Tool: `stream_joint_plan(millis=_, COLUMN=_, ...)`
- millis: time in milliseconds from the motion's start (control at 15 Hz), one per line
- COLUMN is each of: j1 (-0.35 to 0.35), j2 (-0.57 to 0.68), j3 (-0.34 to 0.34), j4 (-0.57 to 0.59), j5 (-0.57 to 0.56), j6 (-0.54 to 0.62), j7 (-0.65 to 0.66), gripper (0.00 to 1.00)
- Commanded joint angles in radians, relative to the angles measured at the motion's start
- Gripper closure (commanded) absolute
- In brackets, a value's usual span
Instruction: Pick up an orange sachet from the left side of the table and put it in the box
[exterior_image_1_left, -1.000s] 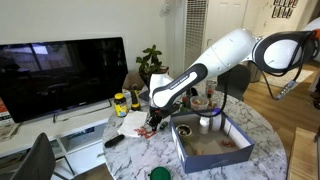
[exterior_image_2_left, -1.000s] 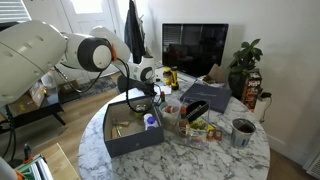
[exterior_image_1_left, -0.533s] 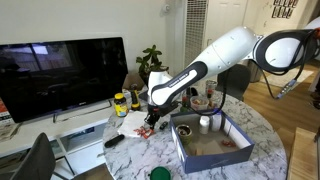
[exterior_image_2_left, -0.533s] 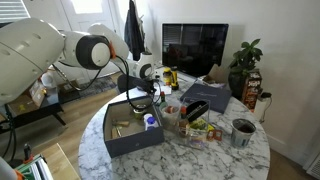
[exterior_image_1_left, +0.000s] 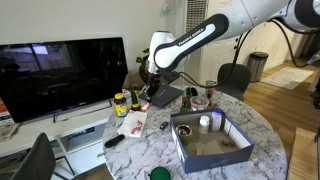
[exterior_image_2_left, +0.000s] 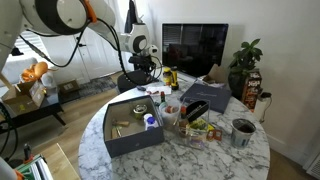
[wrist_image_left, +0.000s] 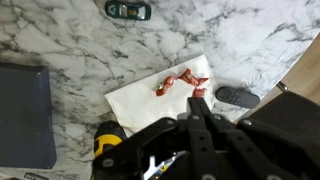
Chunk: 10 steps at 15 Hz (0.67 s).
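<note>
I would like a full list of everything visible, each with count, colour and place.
orange sachets: a few, orange-red, on the napkin
napkin: one, white, on the table
table: one, white-grey marbled, middle
box: one, blue-purple walls, on the table
bottle: one, dark, yellow label, table edge
remote: one, dark, on the table
television: one, black, behind the table
plant: one, green, beside the television
gripper: one, dark, above the napkin; open or shut unclear

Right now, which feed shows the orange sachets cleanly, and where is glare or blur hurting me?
Wrist view: evenly lit, the orange sachets crisp on the white napkin; the gripper is a dark mass, jaws unreadable. In an exterior view the window glares white; in that view the sachets are too small to make out.
</note>
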Motion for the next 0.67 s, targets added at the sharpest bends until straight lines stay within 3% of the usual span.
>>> stream_joint_plan(millis=0, j1=-0.040, j2=-0.228, j3=-0.002, j4=-0.237, j5=-0.016, j6=-0.104, j7=-0.065, gripper=1.00)
stream_joint_plan(millis=333, j1=-0.102, j2=-0.458, j3=0.007, j4=-0.469, j5=0.029, j6=-0.252, j7=-0.178, gripper=1.00)
stream_joint_plan(millis=600, j1=-0.126, j2=-0.591, j3=0.020, j4=-0.674, j5=0.135, j6=-0.253, j7=-0.334, gripper=1.00)
